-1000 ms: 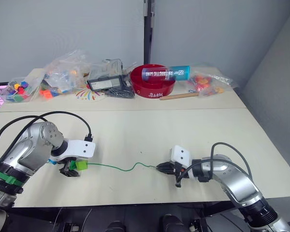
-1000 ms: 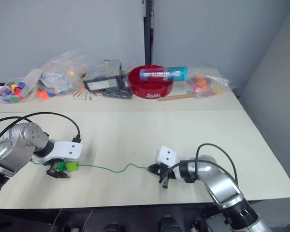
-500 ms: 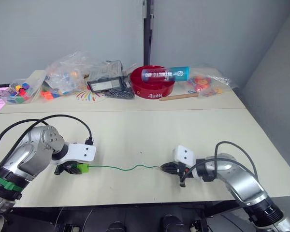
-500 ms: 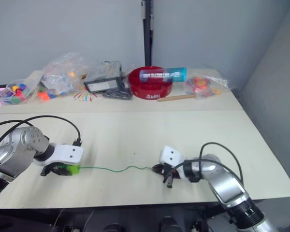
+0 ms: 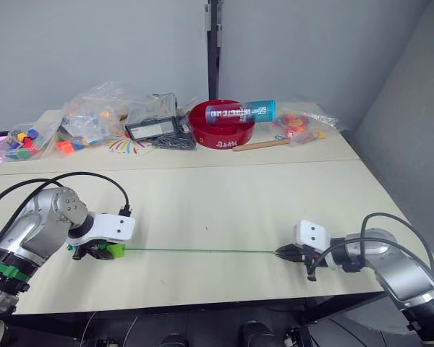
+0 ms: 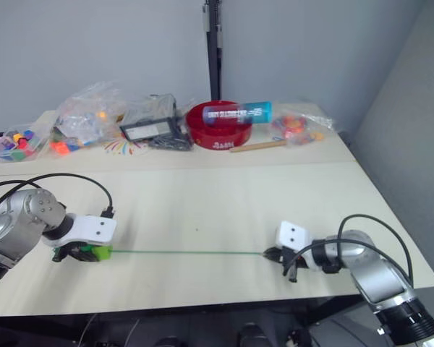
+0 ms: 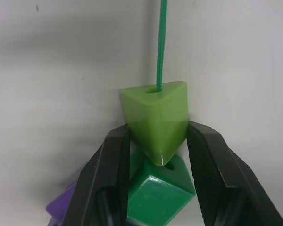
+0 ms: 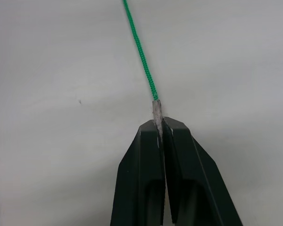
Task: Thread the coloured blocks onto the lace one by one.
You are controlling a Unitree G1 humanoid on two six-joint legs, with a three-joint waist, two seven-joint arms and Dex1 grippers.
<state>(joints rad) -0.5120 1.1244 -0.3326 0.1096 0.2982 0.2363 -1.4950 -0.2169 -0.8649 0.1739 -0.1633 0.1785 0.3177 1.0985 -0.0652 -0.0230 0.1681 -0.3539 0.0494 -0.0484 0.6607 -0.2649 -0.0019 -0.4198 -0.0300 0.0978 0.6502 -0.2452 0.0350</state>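
The right hand [image 5: 281, 252] has moved rightward along the near edge of the surface [image 5: 224, 202], fingers pinched tight on the pale tip of the lace [image 5: 202, 251]. The lace, wavy and slack before, now runs straight and taut across to the left hand [image 7: 155, 141]. That hand grips the light green block [image 7: 156, 117], threaded on the lace, with a dark green block [image 7: 158, 188] and a purple block [image 7: 61, 209] behind it.

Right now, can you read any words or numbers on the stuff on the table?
Blue tube lying across the red bowl: white lettering, too blurred to read.
Red bowl: pale marks on its near wall, too small to read.
Black device with a pale panel: nothing readable.
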